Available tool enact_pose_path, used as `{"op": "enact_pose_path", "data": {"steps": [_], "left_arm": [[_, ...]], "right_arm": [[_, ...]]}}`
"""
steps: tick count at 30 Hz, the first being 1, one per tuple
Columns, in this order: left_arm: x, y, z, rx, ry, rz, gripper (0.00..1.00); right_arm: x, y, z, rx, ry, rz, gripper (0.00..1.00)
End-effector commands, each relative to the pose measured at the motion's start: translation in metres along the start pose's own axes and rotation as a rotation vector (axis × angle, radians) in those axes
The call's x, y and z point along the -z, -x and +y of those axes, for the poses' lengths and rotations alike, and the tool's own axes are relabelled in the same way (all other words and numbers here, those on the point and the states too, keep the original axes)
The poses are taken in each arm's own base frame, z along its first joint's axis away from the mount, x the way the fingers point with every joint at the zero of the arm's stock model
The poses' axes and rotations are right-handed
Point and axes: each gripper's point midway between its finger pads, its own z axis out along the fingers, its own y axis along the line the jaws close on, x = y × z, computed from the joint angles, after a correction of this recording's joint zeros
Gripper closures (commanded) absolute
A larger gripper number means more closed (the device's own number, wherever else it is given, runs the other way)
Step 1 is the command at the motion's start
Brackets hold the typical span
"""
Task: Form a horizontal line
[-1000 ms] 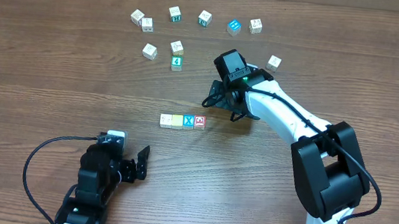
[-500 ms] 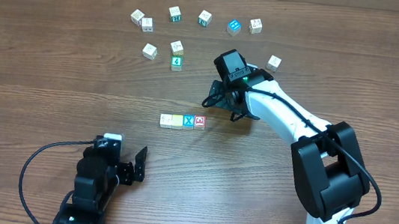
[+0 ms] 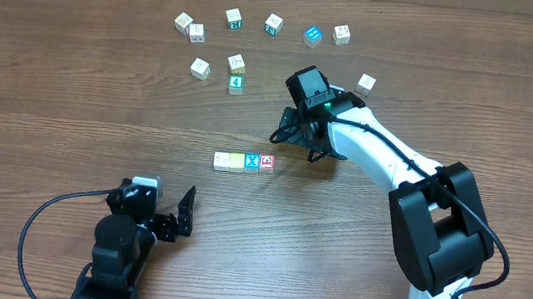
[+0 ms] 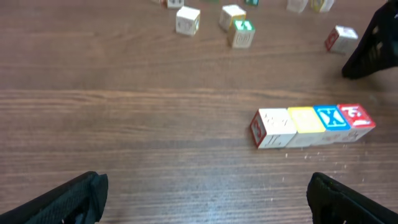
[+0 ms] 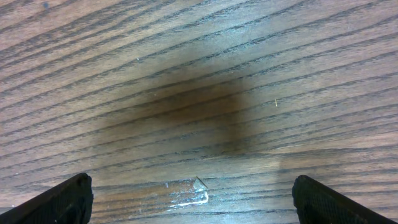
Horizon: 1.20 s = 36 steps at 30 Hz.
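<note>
A row of small blocks (image 3: 244, 161) lies side by side mid-table: white, yellow, a blue X and a red one. It also shows in the left wrist view (image 4: 311, 122). Several loose letter blocks (image 3: 237, 64) are scattered at the far side. My right gripper (image 3: 298, 138) is open and empty, low over bare wood just right of the row (image 5: 193, 199). My left gripper (image 3: 187, 211) is open and empty near the front edge, left of and nearer than the row (image 4: 205, 199).
A green number block (image 3: 236, 83) and a blue block (image 3: 312, 35) lie among the loose ones at the back. A single white block (image 3: 366, 82) sits to the right of the right arm. A scuff marks the wood under the right gripper (image 5: 186, 190).
My left arm has risen and shifted a little left. The right arm and the blocks have not moved.
</note>
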Motion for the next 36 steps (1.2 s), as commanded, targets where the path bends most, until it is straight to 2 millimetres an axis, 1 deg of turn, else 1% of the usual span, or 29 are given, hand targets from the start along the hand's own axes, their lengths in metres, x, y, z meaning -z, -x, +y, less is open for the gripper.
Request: {"op": "enact_pose_path", "data": {"steps": [1,5,15,23,36], "left_arm": [[0.001,0.004,0.002,-0.025,0.01,-0.024,0.0],[0.003,0.009,0.001,-0.026,0.008,-0.046,0.0],[0.01,0.029,-0.001,-0.035,-0.002,-0.139,0.01],[0.014,0.036,-0.002,-0.036,-0.006,-0.174,0.0],[0.035,0.072,-0.007,-0.045,-0.025,-0.354,0.01]], "right_arm": [[0.003,0.001,-0.001,0.001,0.002,-0.007,0.0],[0.003,0.001,-0.001,0.001,0.002,-0.007,0.0],[0.003,0.001,-0.001,0.001,0.002,-0.008,0.0],[0.003,0.001,-0.001,0.001,0.002,-0.008,0.0],[0.003,0.001,-0.001,0.001,0.002,-0.008,0.0]]}}
